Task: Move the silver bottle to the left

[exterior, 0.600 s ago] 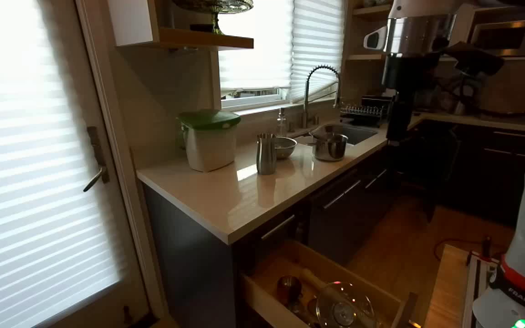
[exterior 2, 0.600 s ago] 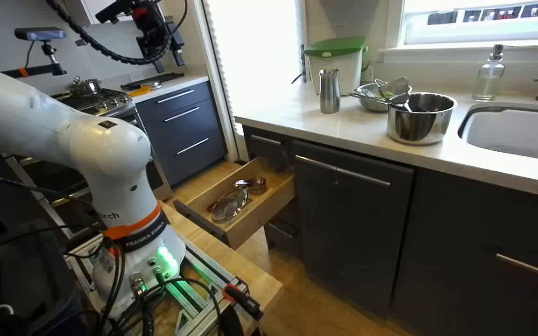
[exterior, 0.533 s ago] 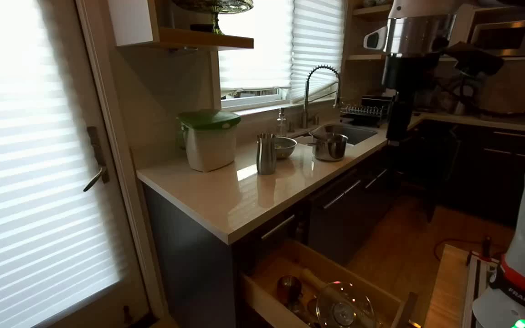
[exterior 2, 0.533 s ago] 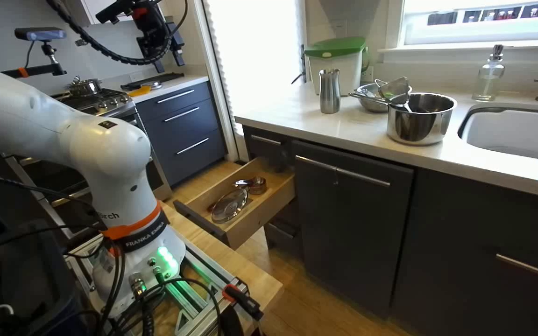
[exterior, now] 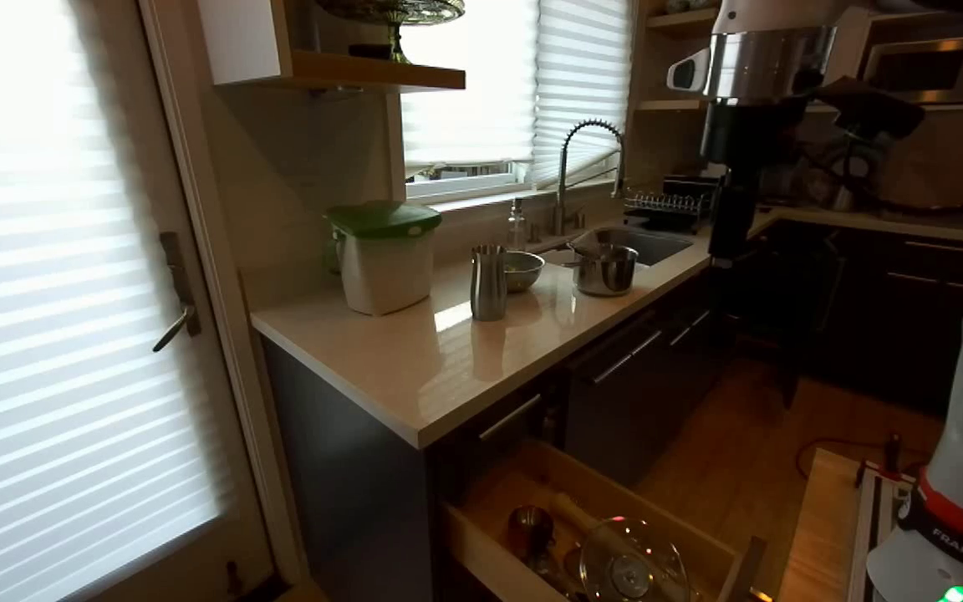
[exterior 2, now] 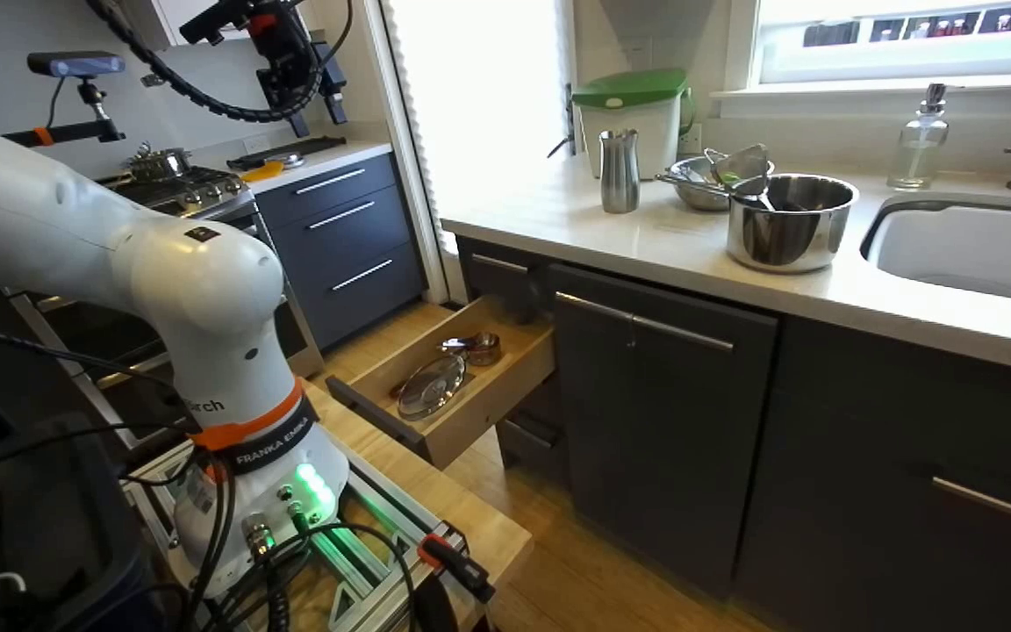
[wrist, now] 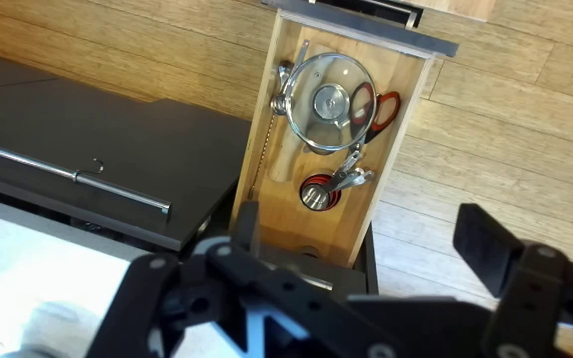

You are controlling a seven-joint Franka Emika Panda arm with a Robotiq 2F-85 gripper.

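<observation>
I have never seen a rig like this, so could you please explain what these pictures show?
The machine is a white, jointed robot arm ending in a black two-fingered gripper. Two views are taken from outside the robot; the third, from its wrist, looks down at an open pale-wood drawer. On the white countertop stand a slim, upright silver-grey metal bottle, a white tub with a green lid, a shallow round metal bowl and a shiny steel pot. The gripper is open and holds nothing; the bottle, meant to be moved left, stands untouched.
</observation>
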